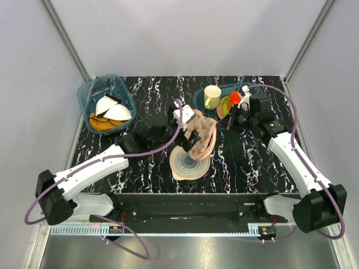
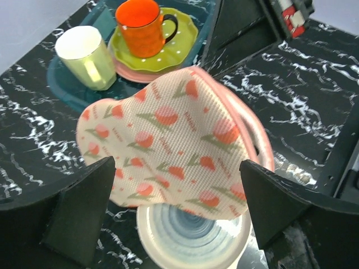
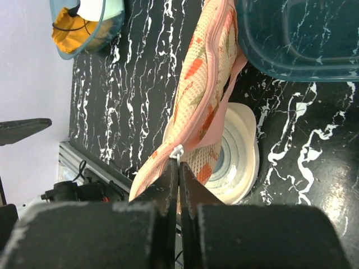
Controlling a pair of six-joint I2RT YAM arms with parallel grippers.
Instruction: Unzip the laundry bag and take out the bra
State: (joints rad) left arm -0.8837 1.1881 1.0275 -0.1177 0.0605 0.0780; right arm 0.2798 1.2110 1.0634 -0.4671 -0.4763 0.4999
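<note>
Black fingers (image 3: 165, 185) of the right tool (image 3: 178, 168) fill the bottom of the right wrist view. They are pressed together with barely a hairline between them, and they pinch the small white zip pull (image 3: 177, 152) at their tips. That pull belongs to the laundry bag (image 3: 196, 95), a soft beige-pink mesh pouch printed with red and green motifs and edged in pink trim. A pink zip line runs up from the pull along the bag's edge; whether the zip is open or closed there cannot be told.

From above, the bag sits between the two tools near the middle of the tabletop (image 1: 252, 162), a black marble-look surface with white veins. The bag's lower part overlaps the far rim of a round pale disc (image 1: 189, 163) with blue-grey rings.

On the other side, the left tool (image 2: 175, 163) has its fingers spread wide. The printed face of the bag stretches across the gap between them, and whether either finger touches the cloth is unclear.

Beyond the bag stands a dark teal plastic tray (image 2: 61, 84). It carries a pale yellow cup (image 2: 84, 56) and a bright orange mug (image 2: 140, 28), which sits on a green dotted plate (image 2: 182, 47).

At the far left corner, well apart from the bag, a clear blue plastic tub (image 1: 90, 89) holds white domed pieces with orange cloth.
</note>
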